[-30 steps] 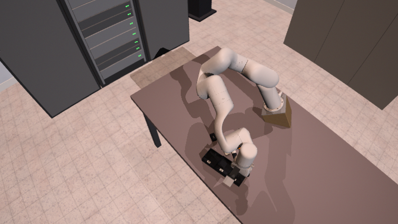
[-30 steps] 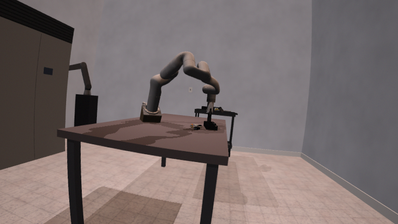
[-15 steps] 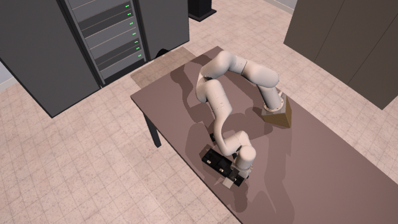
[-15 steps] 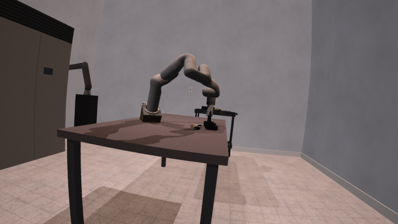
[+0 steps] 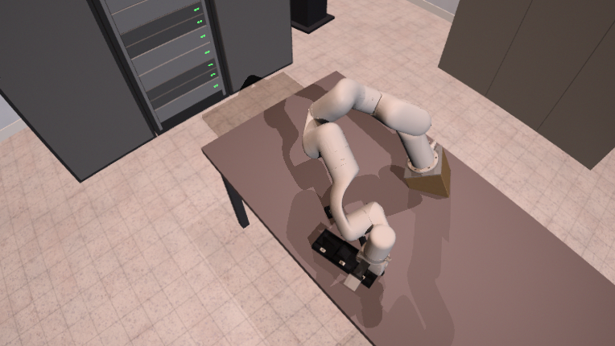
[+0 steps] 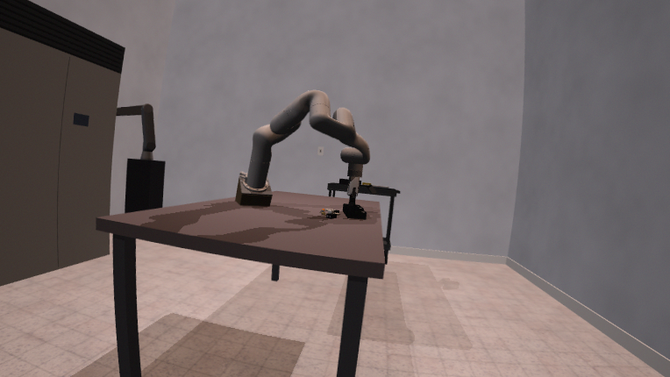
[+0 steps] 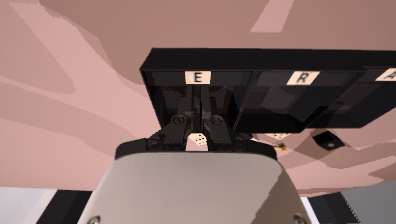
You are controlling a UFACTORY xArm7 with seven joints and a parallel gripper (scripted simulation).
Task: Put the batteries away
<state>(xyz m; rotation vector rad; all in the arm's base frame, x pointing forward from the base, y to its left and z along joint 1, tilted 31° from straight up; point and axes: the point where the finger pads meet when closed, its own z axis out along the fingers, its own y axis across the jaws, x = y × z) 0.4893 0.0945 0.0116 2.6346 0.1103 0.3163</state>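
We count three black bins side by side on the brown table (image 5: 494,240), forming one row near its edge: the bin marked E (image 7: 198,78), the bin marked R (image 7: 303,78), and the bin marked A (image 7: 388,76), whose label is cut off at the right border of the wrist view. The single gripper (image 7: 200,102) hangs over the E bin, its two fingers pressed together with nothing visible between them. From above, the white arm (image 5: 340,162) bends down from its tan pedestal (image 5: 443,189) to that end of the row.

Beside the bins, on the side nearer the pedestal, lie a few small loose things: one pale dotted card (image 7: 199,140) seen just behind the gripper's base, one small black block (image 7: 328,141) with a pale square on its face, and one thin yellowish piece (image 7: 281,147). That last one may be a battery, though it is too small for us to be sure. None of these lies inside a bin.
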